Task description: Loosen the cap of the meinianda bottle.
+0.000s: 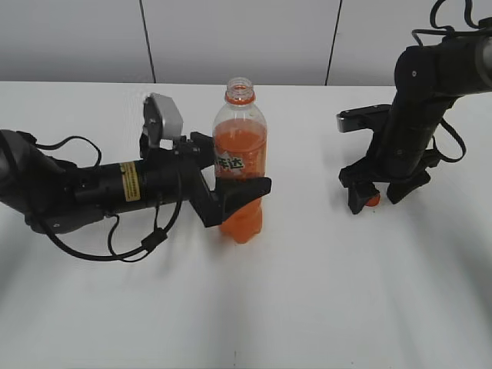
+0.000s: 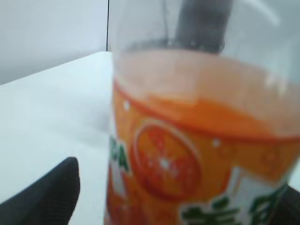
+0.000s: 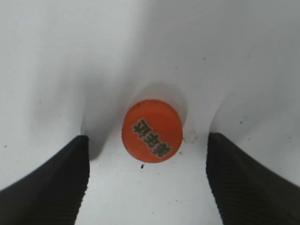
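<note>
**A:** Start with the exterior view. How far along is the job?

**B:** The meinianda bottle [image 1: 240,161] stands upright near the middle of the white table [image 1: 307,307], and its neck is bare and open. The cap [image 1: 372,201] is off and sits low at the table, well to the right of the bottle, between the fingers of the right gripper [image 1: 382,194]. Judging by that, the loosening is done and more; nothing looks left but to draw back.

**A:** And the claws in that view?

**B:** The left gripper [image 1: 234,194] reaches in from the left, one finger behind the bottle and one in front, open around the labelled middle. The right gripper points down over the cap, fingers spread.

**A:** The left wrist view?

**B:** The bottle's orange label [image 2: 197,164] fills the frame, blurred. One dark fingertip [image 2: 51,192] shows at the lower left; contact is not visible here.

**A:** The right wrist view?

**B:** The cap [image 3: 152,130] lies flat on the table, dark characters on its top. The two ribbed fingers [image 3: 51,183] stand wide on either side, clear of it. That claw is spread and holds nothing.
</note>
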`<action>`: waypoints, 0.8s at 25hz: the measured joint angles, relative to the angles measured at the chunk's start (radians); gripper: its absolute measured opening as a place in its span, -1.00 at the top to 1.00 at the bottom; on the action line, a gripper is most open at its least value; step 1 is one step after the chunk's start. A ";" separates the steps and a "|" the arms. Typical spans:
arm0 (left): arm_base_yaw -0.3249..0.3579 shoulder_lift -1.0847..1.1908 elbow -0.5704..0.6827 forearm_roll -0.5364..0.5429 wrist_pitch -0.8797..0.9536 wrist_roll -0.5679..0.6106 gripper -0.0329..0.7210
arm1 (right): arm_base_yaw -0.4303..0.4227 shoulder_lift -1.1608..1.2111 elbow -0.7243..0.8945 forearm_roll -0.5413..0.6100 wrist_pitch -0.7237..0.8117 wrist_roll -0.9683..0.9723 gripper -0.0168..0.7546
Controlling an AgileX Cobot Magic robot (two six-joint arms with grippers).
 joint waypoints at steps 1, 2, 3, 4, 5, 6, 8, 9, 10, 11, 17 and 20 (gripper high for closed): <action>0.000 -0.014 0.000 0.004 0.000 -0.012 -0.65 | 0.000 0.000 0.000 0.000 0.000 0.000 -0.54; 0.000 -0.028 0.000 0.006 0.000 -0.023 -0.65 | 0.000 0.000 0.000 0.000 0.000 0.000 -0.54; 0.000 -0.039 0.000 0.009 0.000 -0.038 -0.65 | 0.000 0.000 0.000 0.000 0.000 0.000 -0.54; 0.000 -0.051 0.000 0.013 0.000 -0.050 -0.65 | 0.000 0.000 0.000 0.000 0.000 0.000 -0.54; 0.000 -0.065 0.000 0.016 0.000 -0.064 -0.65 | 0.000 0.000 0.000 0.000 0.000 0.000 -0.54; 0.000 -0.079 0.000 0.024 0.001 -0.076 -0.65 | 0.000 0.000 0.000 0.000 0.001 0.000 -0.54; 0.000 -0.107 0.000 0.037 0.001 -0.100 -0.65 | 0.000 0.000 0.000 0.000 0.001 0.000 -0.54; 0.000 -0.122 0.000 0.041 0.001 -0.111 -0.65 | 0.000 0.000 0.000 0.000 0.001 0.000 -0.54; 0.000 -0.133 0.000 0.044 0.000 -0.123 -0.65 | 0.000 0.000 0.000 0.000 0.001 0.000 -0.54; 0.000 -0.148 0.000 0.047 0.000 -0.138 -0.65 | 0.000 0.000 0.000 0.000 0.001 -0.001 -0.54; 0.000 -0.241 0.001 0.048 0.001 -0.191 -0.66 | 0.000 0.000 0.000 0.000 0.001 -0.001 -0.54; 0.000 -0.292 0.001 0.048 0.001 -0.217 -0.66 | 0.000 0.000 0.000 0.000 0.001 -0.001 -0.54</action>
